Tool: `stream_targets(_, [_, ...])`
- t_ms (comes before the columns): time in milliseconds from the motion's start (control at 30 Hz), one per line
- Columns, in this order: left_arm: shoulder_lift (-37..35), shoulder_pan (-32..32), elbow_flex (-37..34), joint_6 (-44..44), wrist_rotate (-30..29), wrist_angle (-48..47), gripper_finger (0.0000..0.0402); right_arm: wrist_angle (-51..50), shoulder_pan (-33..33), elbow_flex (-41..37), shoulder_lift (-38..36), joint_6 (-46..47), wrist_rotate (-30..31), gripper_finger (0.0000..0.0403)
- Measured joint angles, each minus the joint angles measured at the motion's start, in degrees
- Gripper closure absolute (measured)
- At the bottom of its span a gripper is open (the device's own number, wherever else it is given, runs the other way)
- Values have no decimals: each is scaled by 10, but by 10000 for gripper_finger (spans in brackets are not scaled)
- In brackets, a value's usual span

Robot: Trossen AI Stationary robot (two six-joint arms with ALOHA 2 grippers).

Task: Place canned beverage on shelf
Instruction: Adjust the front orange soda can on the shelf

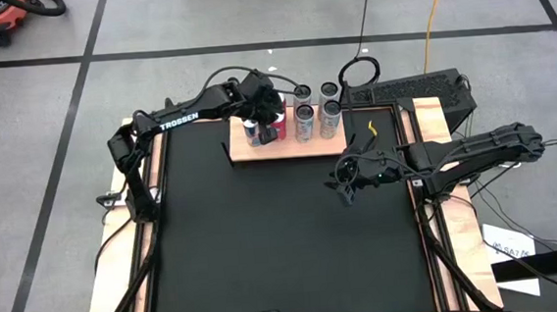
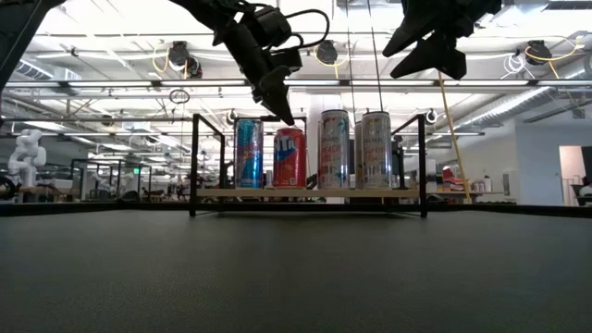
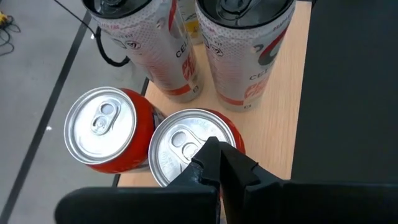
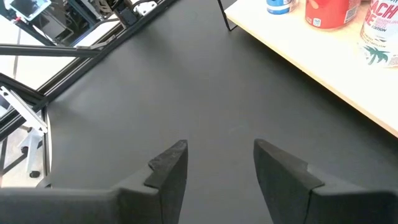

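Release step: left gripper, fingers together and empty, hovers just above a red can on the shelf; next comes withdrawal, while the right gripper waits spread.

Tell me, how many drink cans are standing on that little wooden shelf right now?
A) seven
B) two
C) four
A: the high view shows seven cans on the shelf: a blue can, two red cans and four taller white cans.
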Motion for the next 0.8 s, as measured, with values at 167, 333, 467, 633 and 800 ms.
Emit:
stream_targets(167, [0,1,0,-27,0,0,400,0,0,0,0,-2,0,232])
stream_targets(333, [15,2,0,-59,-4,6,401,0,0,0,0,0,0,232])
stream_targets(467, [25,0,2,-65,-4,9,402,-1,0,0,0,3,-1,232])
stream_targets(633, [30,-4,2,-103,-20,16,402,-5,0,0,0,11,-13,232])
stream_targets(800, [30,-7,2,-131,-30,10,402,-5,0,0,0,12,-14,232])
